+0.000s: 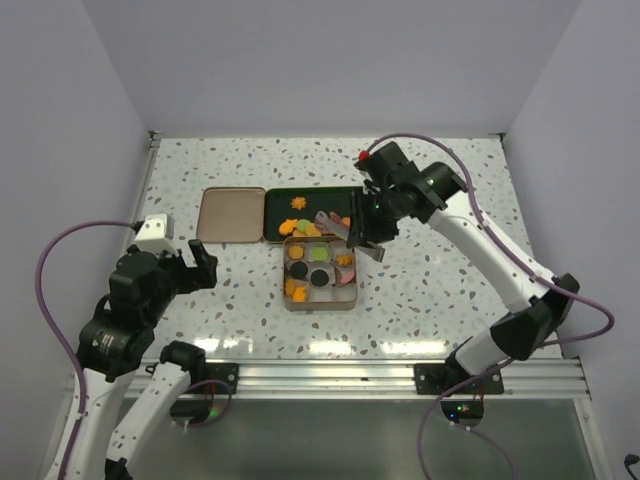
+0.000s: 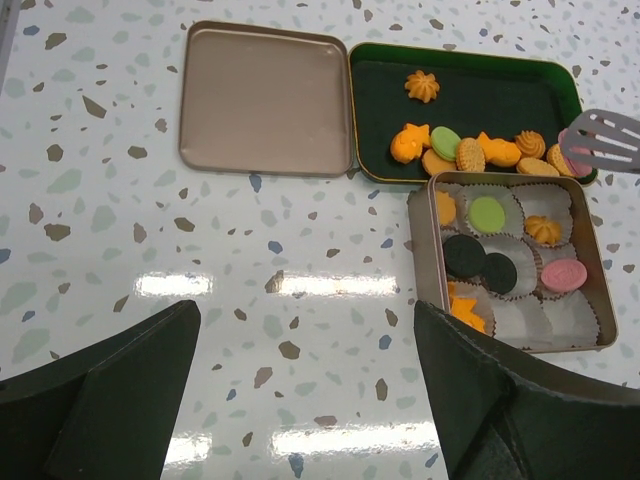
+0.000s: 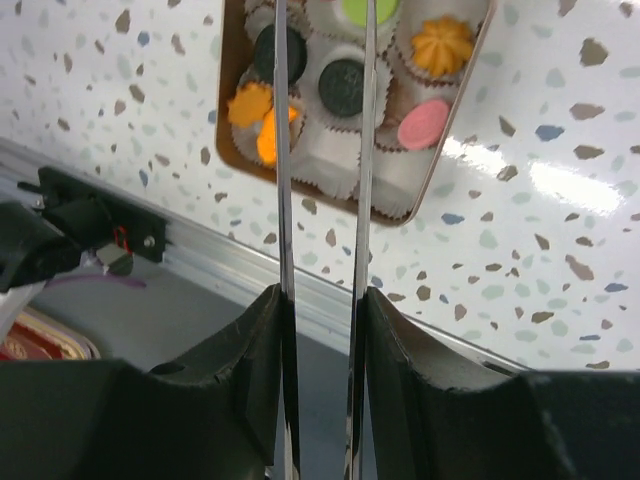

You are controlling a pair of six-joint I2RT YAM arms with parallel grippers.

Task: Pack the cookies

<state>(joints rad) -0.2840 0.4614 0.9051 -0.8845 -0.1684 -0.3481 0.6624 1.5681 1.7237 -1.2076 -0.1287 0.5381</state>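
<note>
Speckled white table (image 1: 450, 200), plain pale walls around it. Tan tin (image 1: 320, 304) was my landmark: white paper cups (image 2: 575, 315) inside, several already filled with cookies (image 2: 487, 212) (green, two dark, pink, a few orange), cups at its near right corner bare. Rest of the cookies lay loose in the green tray (image 2: 480, 85) against the tin's far side, bunched along the tray edge closest to the tin, one orange alone farther back. Tan lid (image 2: 265, 100) lay flat beyond the tin's far left corner, beside the tray. My right gripper (image 3: 322, 300) was clamped on metal tongs (image 3: 283, 150), both blades squeezed between my fingers, their long axis running straight out from my wrist and crossing the tin in the wrist view. Slotted tip hung just past the tin's far right corner, over the tray's right end, next to a pinkish cookie; could not tell if that one was pinched. My left gripper (image 2: 305, 330) stood wide, holding nothing, well off to the tin's left. Right arm clearly nearer; judged the next move short, tip to the loose pile or back to a bare cup.
</note>
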